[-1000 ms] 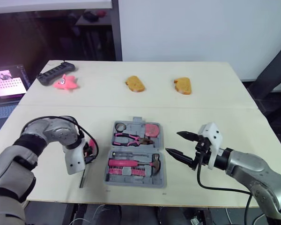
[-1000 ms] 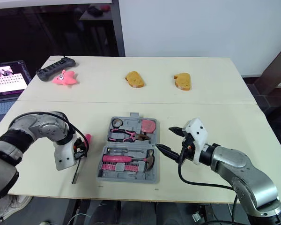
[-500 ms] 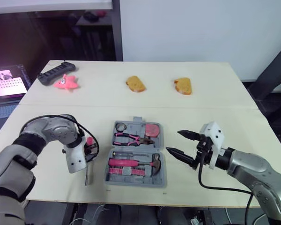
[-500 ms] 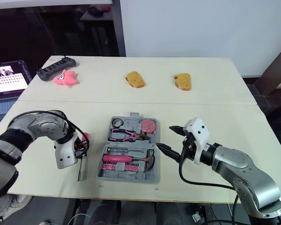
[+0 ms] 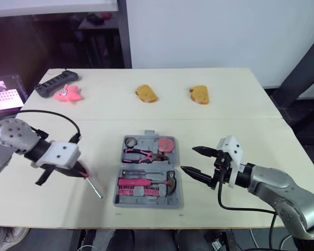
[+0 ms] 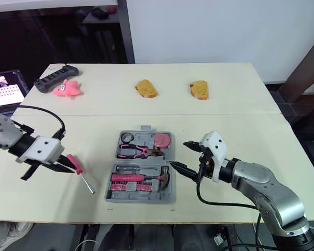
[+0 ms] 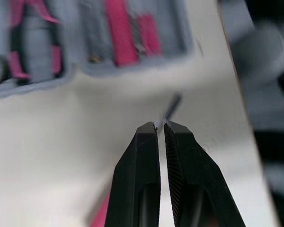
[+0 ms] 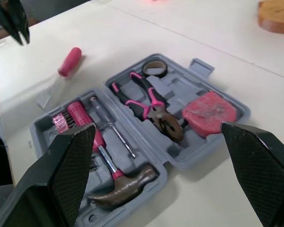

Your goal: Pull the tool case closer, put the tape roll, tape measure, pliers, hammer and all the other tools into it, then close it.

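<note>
The grey tool case (image 5: 148, 189) lies open at the table's middle front. It holds a tape roll (image 5: 132, 141), pink-handled pliers (image 5: 141, 155), a pink tape measure (image 5: 167, 144), a hammer (image 5: 166, 182) and a grey-handled driver (image 5: 132, 182). A loose pink-handled screwdriver (image 8: 69, 61) lies on the table left of the case. My left gripper (image 7: 160, 126) is shut and empty, just left of that screwdriver and a little above the table. Just right of the case, my right gripper (image 5: 189, 160) stands wide open, with nothing between its fingers.
Two bread-like pieces (image 5: 146, 94) (image 5: 199, 95) lie at the back middle. A pink star toy (image 5: 67, 94) and a black power strip (image 5: 48, 84) sit at the back left. A lit screen (image 5: 2, 91) stands off the table's left edge.
My left gripper has let go of the screwdriver, which now lies on the table, and the arm has risen. The right gripper has barely moved. The camera shifted slightly.
</note>
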`<action>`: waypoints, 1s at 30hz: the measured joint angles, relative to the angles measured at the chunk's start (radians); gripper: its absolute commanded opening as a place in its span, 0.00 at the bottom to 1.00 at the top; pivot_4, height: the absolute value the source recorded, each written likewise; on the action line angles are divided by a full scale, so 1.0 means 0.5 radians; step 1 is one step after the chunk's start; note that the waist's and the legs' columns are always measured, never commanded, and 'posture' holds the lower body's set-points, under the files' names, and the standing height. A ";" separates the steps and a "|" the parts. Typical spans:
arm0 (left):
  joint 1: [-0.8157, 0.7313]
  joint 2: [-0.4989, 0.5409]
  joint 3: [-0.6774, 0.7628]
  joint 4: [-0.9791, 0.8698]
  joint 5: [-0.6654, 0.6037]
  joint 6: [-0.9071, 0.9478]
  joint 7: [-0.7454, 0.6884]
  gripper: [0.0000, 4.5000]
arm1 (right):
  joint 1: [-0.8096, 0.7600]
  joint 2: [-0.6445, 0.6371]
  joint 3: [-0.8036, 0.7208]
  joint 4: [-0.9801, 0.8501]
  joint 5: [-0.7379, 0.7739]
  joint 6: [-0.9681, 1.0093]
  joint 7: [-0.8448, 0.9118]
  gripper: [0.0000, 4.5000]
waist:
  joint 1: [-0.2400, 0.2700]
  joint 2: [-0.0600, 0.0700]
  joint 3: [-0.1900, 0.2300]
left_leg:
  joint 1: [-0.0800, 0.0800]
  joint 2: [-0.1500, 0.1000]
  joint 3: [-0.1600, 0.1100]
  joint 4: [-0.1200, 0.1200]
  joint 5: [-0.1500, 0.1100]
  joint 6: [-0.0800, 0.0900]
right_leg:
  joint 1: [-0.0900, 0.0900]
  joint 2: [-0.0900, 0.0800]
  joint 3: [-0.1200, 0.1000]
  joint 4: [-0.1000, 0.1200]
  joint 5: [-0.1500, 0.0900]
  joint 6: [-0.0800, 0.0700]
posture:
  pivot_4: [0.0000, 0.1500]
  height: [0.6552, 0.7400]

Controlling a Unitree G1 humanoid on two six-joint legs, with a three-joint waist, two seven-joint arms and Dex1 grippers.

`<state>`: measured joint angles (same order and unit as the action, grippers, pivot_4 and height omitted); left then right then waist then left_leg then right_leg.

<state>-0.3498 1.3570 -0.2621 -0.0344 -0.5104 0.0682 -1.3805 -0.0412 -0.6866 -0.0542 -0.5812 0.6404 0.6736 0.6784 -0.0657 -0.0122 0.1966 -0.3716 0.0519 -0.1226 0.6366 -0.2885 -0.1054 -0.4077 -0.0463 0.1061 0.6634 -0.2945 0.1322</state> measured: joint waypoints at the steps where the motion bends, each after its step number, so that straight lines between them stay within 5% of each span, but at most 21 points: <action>1: 0.128 -0.014 0.114 -0.079 -0.077 0.143 0.104 0.08 | -0.006 0.000 0.002 0.002 0.000 -0.003 0.010 1.00 | -0.003 0.000 0.000 | 0.000 0.000 0.000 0.000 0.000 0.000 | 0.000 0.000 0.000 0.000 0.000 0.000 | 1.00 1.00; 8: 0.400 -0.113 0.361 -0.100 0.081 0.080 0.158 0.08 | -0.048 -0.006 0.006 0.052 -0.003 -0.003 0.068 1.00 | 0.004 0.000 0.000 | 0.000 0.000 0.000 0.000 0.000 0.000 | -0.002 0.001 0.000 -0.001 0.000 -0.002 | 1.00 1.00; 11: 0.281 -0.167 0.344 0.077 0.237 -0.118 0.011 0.25 | -0.054 -0.006 0.010 0.058 -0.017 -0.003 0.072 1.00 | 0.016 0.000 0.000 | 0.000 -0.001 0.000 0.000 0.000 0.000 | -0.002 0.001 0.000 -0.001 0.000 -0.002 | 1.00 1.00; 15: -0.100 -0.282 0.154 0.510 0.568 -0.623 -0.294 0.67 | -0.047 -0.001 0.024 0.070 -0.022 -0.002 0.069 1.00 | 0.040 0.001 0.000 | 0.000 -0.001 0.001 0.000 0.000 0.000 | -0.002 0.001 0.000 -0.001 0.000 -0.002 | 1.00 1.00; 22: -0.744 -0.673 -0.357 1.500 1.245 -1.692 -0.454 0.67 | 0.027 0.006 0.007 0.020 -0.021 0.009 -0.001 1.00 | 0.048 0.000 -0.001 | -0.003 -0.002 0.001 0.003 0.000 0.000 | -0.002 0.001 -0.001 -0.002 0.001 -0.002 | 1.00 1.00; 30: -0.873 -0.896 -0.534 1.927 1.593 -2.069 -0.284 0.67 | 0.159 0.008 -0.069 -0.109 -0.009 0.042 -0.089 1.00 | 0.029 0.000 -0.001 | -0.002 -0.001 0.000 0.003 0.000 0.000 | -0.002 0.001 0.000 0.000 0.001 -0.002 | 1.00 1.00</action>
<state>-0.7863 0.9091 -0.5292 0.9291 0.2862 -0.9665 -1.5223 0.0384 -0.6829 -0.0888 -0.6357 0.6360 0.6947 0.6338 -0.0509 -0.0124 0.1962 -0.3727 0.0513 -0.1227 0.6383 -0.2885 -0.1053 -0.4088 -0.0456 0.1059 0.6634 -0.2942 0.1313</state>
